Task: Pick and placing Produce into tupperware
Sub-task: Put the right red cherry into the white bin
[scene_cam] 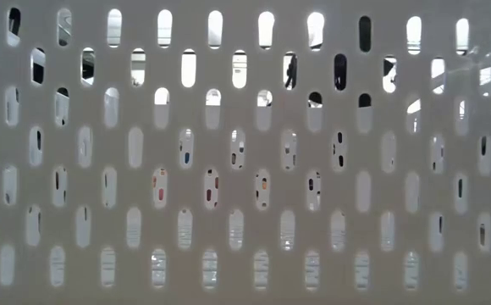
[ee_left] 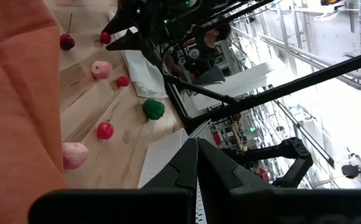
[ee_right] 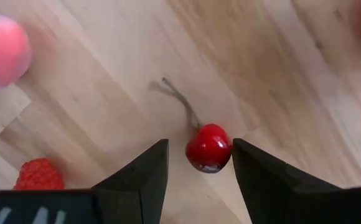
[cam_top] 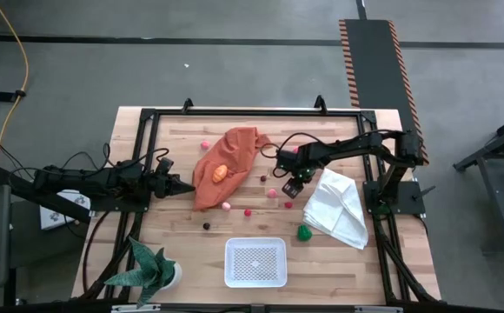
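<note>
Right tool over the surface just right of frame centre in the high view; fingers part-open, straddling a red cherry that lies on the wood with its stem pointing away; cherry sits between the fingertips, nearer one of them; contact cannot be told; cherry not lifted. A raspberry and a pink piece lie at the left of the right wrist view.

Left tool at centre left in the high view, beside the orange cloth; fingers shut, nothing between them.

Produce scattered mid-frame on the surface: an orange piece on the cloth; pink pieces, small red ones, a dark one below the cloth; a green piece at the lower edge of the white cloth.

Tupperware at lower centre, well apart from both tools; contents cannot be told. Plant at lower left corner of the surface.

Low view filled by a white slotted wall.
</note>
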Available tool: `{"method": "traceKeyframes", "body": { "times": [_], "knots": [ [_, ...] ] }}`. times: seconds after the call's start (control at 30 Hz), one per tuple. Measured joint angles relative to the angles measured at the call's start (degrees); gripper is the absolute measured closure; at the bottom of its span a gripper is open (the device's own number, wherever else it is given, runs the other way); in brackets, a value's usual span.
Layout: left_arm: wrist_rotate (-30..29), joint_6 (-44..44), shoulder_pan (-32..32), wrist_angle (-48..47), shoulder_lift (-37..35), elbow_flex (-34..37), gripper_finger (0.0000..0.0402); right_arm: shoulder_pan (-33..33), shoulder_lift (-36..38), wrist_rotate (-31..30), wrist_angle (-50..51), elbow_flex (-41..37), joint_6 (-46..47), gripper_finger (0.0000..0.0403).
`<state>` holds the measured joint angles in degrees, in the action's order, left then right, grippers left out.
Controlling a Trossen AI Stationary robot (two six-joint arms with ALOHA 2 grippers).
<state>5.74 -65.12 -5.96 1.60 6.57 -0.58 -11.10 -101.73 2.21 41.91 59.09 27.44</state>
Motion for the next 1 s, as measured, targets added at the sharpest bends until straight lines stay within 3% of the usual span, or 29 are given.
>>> {"method": "traceKeyframes", "body": {
  "times": [0.6,1.0],
  "knots": [
    [0.0,0.1,0.0,0.0,0.0,0.0,0.0401,0.0,0.0,-0.2,0.0,0.0,0.2,0.0303],
    [0.0,0.1,0.0,0.0,0.0,0.0,0.0401,0.0,0.2,-0.2,0.0,0.0,0.8,0.0313]
  ]
}}
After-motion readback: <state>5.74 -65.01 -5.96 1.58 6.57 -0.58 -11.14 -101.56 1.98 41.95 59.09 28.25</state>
